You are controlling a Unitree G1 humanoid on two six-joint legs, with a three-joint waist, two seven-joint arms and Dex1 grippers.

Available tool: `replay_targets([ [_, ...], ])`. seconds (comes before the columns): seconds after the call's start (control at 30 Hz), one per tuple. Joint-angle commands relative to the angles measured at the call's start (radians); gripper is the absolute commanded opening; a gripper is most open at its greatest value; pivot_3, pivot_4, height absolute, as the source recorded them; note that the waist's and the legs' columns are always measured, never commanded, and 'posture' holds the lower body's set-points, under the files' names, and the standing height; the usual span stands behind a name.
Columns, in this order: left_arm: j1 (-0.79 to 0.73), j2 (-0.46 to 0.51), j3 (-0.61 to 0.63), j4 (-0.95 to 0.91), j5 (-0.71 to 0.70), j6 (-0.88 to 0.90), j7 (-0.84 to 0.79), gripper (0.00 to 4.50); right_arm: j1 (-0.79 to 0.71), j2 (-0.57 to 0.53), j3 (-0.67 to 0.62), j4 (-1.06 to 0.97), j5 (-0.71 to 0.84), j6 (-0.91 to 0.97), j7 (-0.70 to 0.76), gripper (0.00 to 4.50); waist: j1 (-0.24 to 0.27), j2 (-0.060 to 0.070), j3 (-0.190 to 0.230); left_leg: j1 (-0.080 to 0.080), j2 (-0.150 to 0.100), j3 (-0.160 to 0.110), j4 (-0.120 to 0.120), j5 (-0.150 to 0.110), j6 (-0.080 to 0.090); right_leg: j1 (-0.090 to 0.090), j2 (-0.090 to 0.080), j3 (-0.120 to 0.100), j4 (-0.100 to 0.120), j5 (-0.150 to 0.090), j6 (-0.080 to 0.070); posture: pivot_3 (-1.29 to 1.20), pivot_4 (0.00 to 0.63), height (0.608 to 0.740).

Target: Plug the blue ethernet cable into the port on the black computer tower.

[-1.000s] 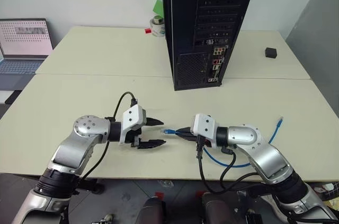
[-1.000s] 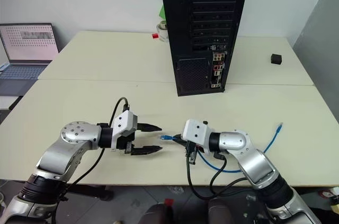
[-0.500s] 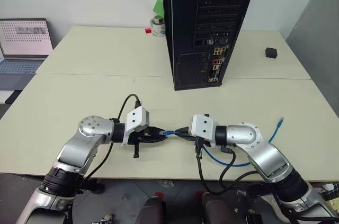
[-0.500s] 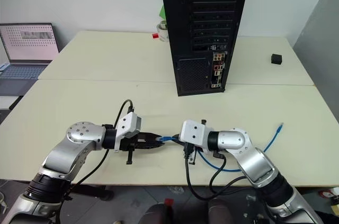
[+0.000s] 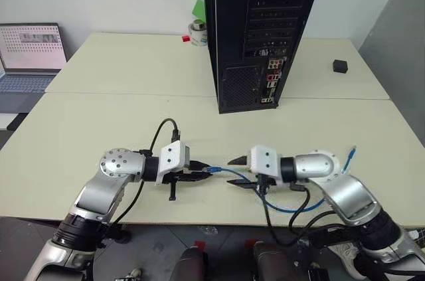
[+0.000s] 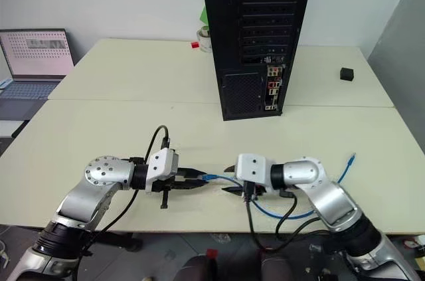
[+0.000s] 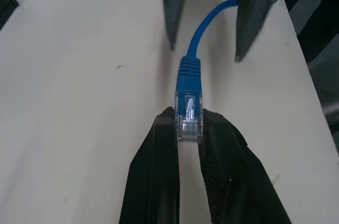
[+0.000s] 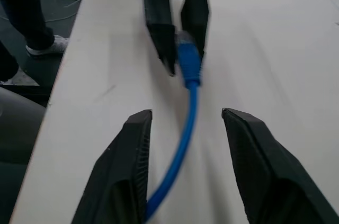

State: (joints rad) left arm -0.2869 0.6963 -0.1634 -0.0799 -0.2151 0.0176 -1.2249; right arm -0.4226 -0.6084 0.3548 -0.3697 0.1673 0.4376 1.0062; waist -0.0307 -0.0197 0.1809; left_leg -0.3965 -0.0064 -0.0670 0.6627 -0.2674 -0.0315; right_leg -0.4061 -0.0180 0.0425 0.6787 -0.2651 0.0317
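We note the tall black metal computer tower [image 5: 262, 32] is cut off at twelve o'clock, its upper part out of frame. Its small squarish port [image 5: 271, 65], in the strip of coloured connectors, is too small for us to tell apart. The open grey laptop [image 5: 28, 55] at nine o'clock is cropped by the edge. The thin bright-blue ethernet cable [image 5: 302, 204] passes partly behind the right arm.
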Motion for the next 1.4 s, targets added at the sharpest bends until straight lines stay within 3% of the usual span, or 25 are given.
replay_targets([
  [0.03, 0.017, -0.021, -0.010, -0.012, 0.081, -0.218, 0.049, 0.27, -0.003, -0.023, -0.132, -0.081, 0.163, 0.124, 0.031, 3.23, 0.000, 0.000, 0.000, 0.000, 0.000, 0.000, 0.000, 0.000, 0.000, 0.000, -0.001, 0.000, 0.000, 0.000, 0.000, 0.00, 0.150, 0.740],
  [0.07, 0.019, -0.028, -0.010, 0.003, 0.117, -0.293, 0.075, 0.27, 0.003, -0.024, -0.157, -0.091, 0.198, 0.160, 0.026, 3.48, 0.000, 0.000, 0.000, 0.000, 0.000, 0.000, 0.000, 0.000, 0.000, 0.000, -0.001, 0.000, 0.000, 0.000, 0.000, 0.00, 0.150, 0.740],
  [0.23, -0.011, -0.085, 0.032, 0.154, 0.332, -0.760, 0.317, 0.27, 0.039, 0.044, -0.252, -0.132, 0.379, 0.380, -0.078, 3.50, 0.001, 0.000, 0.000, 0.000, 0.000, 0.000, 0.000, 0.000, 0.000, 0.000, -0.002, 0.000, 0.000, 0.000, 0.000, 0.00, 0.150, 0.740],
  [0.37, -0.044, -0.096, 0.057, 0.273, 0.471, -0.990, 0.487, 0.27, 0.051, 0.144, -0.268, -0.138, 0.448, 0.477, -0.196, 3.50, 0.001, 0.000, 0.000, 0.000, 0.000, -0.001, 0.000, 0.000, 0.000, 0.000, -0.002, 0.000, 0.000, 0.000, 0.000, 0.00, 0.150, 0.740],
  [0.57, -0.078, -0.092, 0.066, 0.353, 0.586, -1.123, 0.649, 0.27, 0.052, 0.230, -0.249, -0.113, 0.465, 0.499, -0.290, 3.50, 0.001, 0.000, 0.000, -0.001, -0.001, -0.001, 0.000, 0.000, 0.000, 0.000, -0.002, -0.001, 0.000, 0.000, 0.000, 0.00, 0.150, 0.740],
  [0.83, -0.099, -0.073, 0.045, 0.363, 0.633, -1.142, 0.745, 0.27, 0.048, 0.283, -0.225, -0.091, 0.474, 0.487, -0.327, 3.50, -0.001, 0.000, 0.000, 0.000, -0.001, -0.001, 0.000, 0.000, 0.000, 0.000, 0.000, -0.002, 0.001, 0.000, 0.000, 0.00, 0.150, 0.740],
  [1.13, -0.094, -0.053, 0.023, 0.344, 0.645, -1.135, 0.783, 0.27, 0.036, 0.324, -0.220, -0.072, 0.473, 0.466, -0.360, 1.33, -0.001, 0.000, 0.000, 0.000, -0.001, -0.001, 0.000, 0.000, 0.000, 0.000, 0.000, -0.002, 0.001, 0.000, 0.000, 0.00, 0.150, 0.740],
  [1.4, -0.093, -0.048, 0.021, 0.338, 0.654, -1.115, 0.816, 0.27, 0.032, 0.325, -0.213, -0.067, 0.471, 0.467, -0.365, 0.03, -0.001, 0.000, 0.000, 0.000, -0.001, -0.001, 0.000, 0.000, 0.000, 0.000, 0.000, -0.002, 0.001, 0.000, 0.000, 0.00, 0.150, 0.740],
])
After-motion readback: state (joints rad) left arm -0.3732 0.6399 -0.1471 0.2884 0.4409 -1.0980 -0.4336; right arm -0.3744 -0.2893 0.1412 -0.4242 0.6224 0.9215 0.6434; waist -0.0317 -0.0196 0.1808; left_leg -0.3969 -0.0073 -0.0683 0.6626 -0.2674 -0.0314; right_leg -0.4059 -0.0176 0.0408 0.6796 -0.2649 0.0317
